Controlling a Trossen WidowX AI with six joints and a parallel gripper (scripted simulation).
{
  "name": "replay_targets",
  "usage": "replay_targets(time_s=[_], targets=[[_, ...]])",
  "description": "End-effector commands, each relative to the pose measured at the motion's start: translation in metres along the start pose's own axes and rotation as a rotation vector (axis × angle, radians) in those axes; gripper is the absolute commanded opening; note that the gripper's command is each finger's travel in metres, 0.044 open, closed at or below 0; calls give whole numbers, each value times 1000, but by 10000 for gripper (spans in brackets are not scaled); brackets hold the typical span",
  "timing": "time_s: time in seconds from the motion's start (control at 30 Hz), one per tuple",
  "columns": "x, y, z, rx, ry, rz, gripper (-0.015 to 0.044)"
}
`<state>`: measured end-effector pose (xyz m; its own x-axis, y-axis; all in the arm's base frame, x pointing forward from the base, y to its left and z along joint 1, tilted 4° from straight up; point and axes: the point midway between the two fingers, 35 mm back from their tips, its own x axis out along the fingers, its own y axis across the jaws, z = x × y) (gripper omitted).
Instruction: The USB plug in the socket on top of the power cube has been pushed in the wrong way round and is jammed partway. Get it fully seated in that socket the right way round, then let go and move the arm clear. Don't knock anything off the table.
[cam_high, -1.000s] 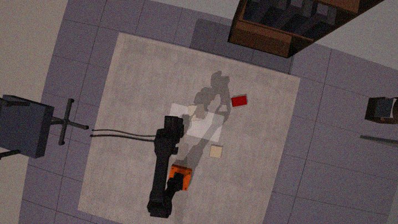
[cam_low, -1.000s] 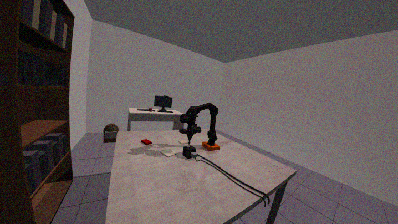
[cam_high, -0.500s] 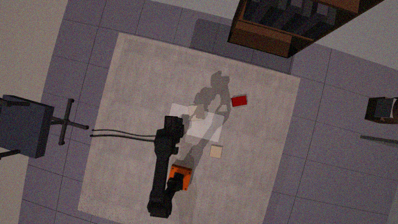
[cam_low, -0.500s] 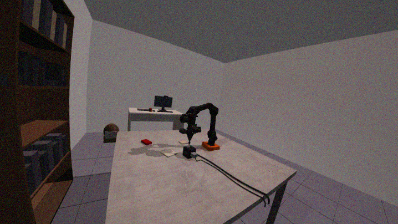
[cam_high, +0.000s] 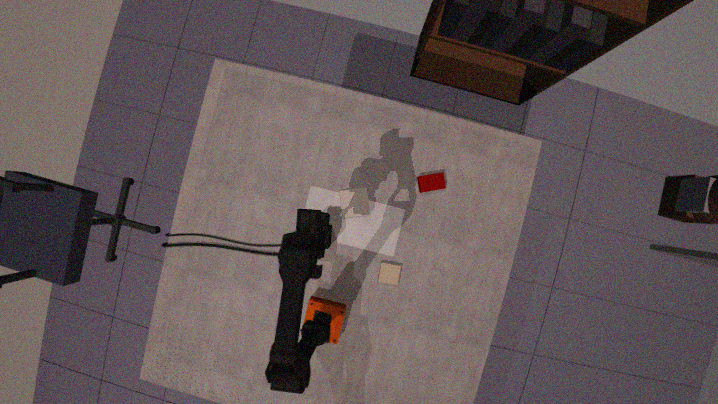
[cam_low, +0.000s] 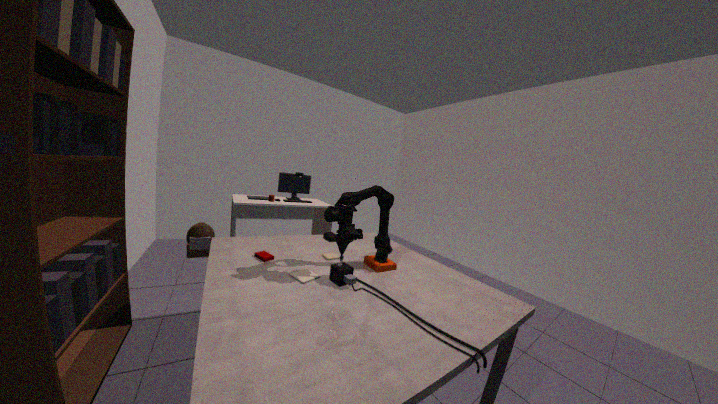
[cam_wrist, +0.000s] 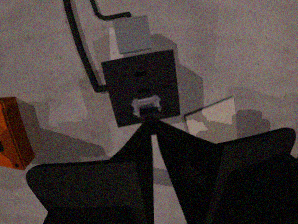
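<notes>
The gripper (cam_wrist: 150, 117) is pinching the small USB plug (cam_wrist: 147, 104) right above the power cube (cam_wrist: 143, 86), fingers nearly closed on it, holding it upright so it can be lined up over the top socket.

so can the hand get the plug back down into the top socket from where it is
Probably yes: the hand, shut on the USB plug, hangs right over the power cube, and nothing lies between them. The side cables run off clear.
</notes>
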<state>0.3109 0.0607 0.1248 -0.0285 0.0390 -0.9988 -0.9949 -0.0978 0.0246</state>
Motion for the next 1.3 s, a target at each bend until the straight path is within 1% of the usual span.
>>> replay_targets(time_s=[0.0,1.27], targets=[[1,0,-1,-9,5,-2,0],[5,0,-2,-38,13,-2,0]])
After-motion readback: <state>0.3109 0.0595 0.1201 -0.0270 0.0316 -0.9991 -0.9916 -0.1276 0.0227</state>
